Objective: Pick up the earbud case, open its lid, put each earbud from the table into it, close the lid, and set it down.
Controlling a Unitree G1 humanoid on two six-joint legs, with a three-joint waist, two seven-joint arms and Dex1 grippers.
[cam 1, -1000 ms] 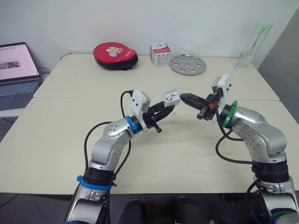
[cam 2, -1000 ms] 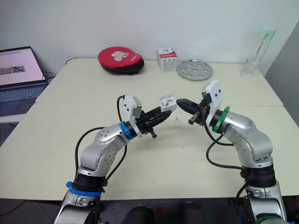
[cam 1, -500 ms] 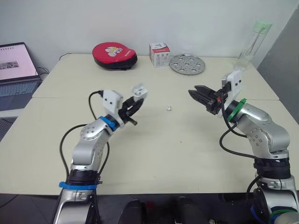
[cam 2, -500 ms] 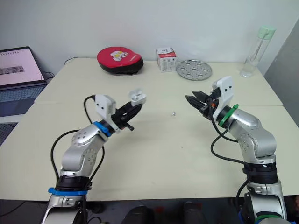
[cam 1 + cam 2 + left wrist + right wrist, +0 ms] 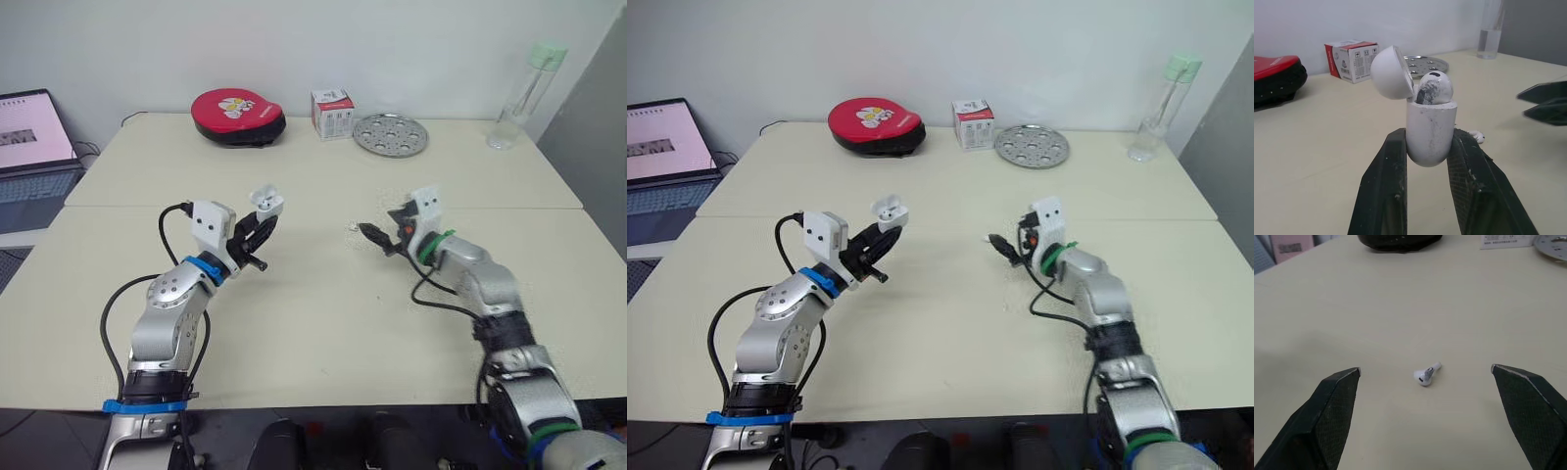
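Left gripper, just left of centre in the head view, pinches the white earbud case upright above the table, its lid tipped open and one earbud seated inside. Right gripper, right of centre, is spread wide, with the second earbud lying on the table ahead, in line with the gap between its fingers. Across the upper frame sit a red pouch, small box, perforated metal plate and bottle; a laptop at far left.
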